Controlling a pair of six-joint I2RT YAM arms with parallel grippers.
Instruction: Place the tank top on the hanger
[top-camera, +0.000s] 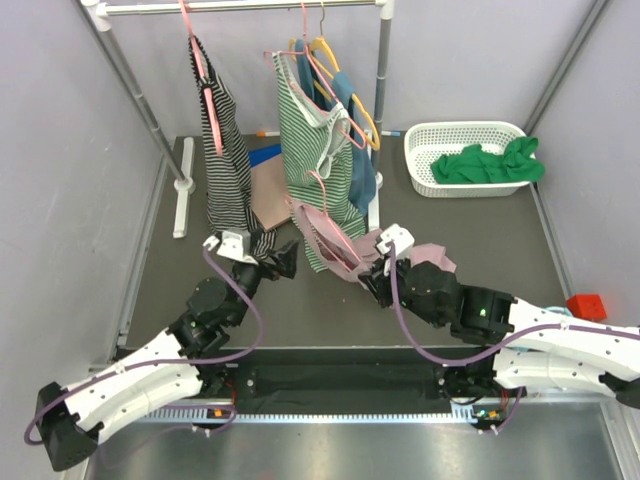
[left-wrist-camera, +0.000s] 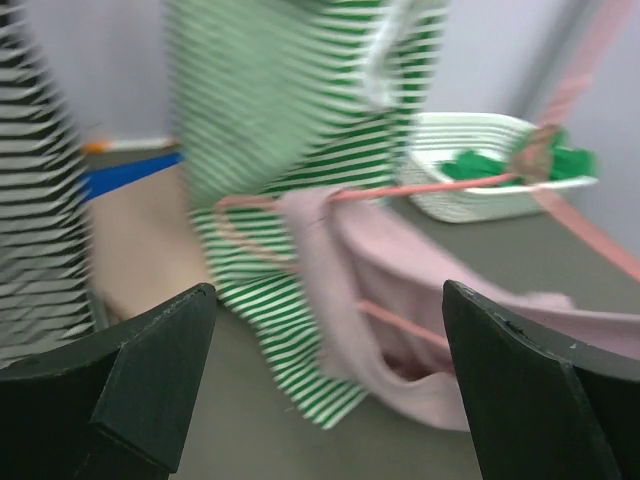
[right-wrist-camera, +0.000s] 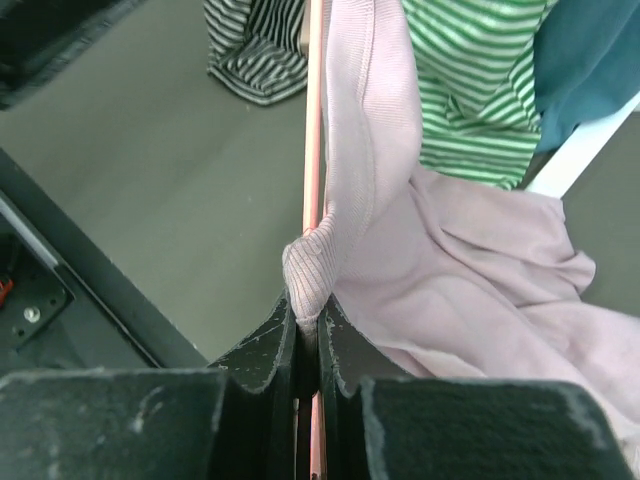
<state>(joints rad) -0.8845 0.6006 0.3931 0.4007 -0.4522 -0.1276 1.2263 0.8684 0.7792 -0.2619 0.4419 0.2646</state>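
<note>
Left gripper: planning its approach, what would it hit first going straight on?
Probably the tank top on the hanger, in front of the green-striped top; blur leaves depth unclear.

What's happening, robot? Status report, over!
Left gripper open, empty. Right gripper pinching tank top against hanger. Top half draped, bunched on table. Green striped top hanging right behind.

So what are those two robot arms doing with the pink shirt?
They are working the pink tank top onto the thin pink hanger. The right pincer is pinched shut on a fold of the tank top, right against the hanger's bar. The top is only partly draped over the hanger, and the rest lies bunched on the table. The left pincer is open, facing the hanger and holding nothing.
</note>
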